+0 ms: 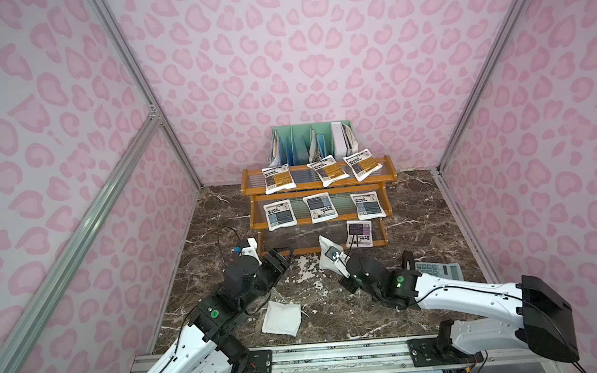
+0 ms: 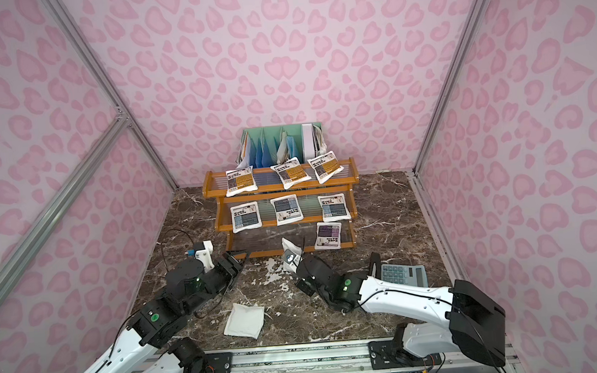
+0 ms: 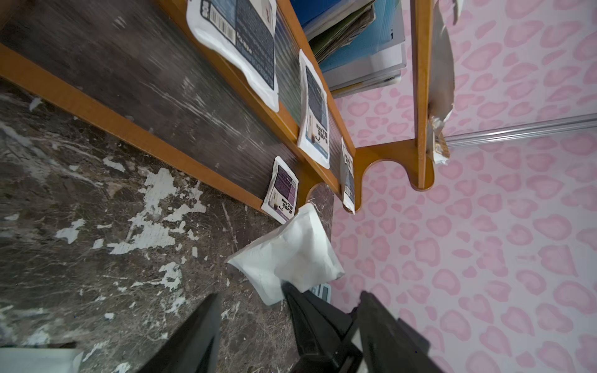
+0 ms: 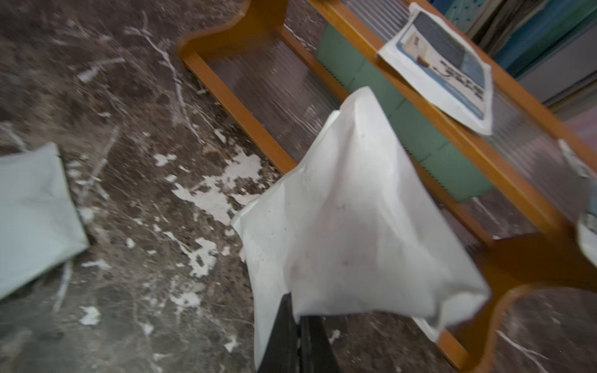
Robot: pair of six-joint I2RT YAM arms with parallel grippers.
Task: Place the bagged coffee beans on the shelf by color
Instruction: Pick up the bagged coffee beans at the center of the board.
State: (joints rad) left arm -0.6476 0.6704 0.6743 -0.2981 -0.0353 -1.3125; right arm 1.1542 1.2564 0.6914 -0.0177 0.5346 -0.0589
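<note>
Handover step: pouch [image 4: 355, 226] is clamped by right gripper [image 4: 297, 310], lowest tier of shelf [image 4: 239, 119] just ahead. Left gripper [image 1: 280, 260] is spread, empty. Next, presumably: pouch to be handed over to left gripper.

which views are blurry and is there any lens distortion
right wrist view: motion blur smears floor and shelf, pouch soft; left wrist view: lower tier streaked, blue pouch barcode clear; both top views: sharp, evenly lit, walls splayed by the wide lens
</note>
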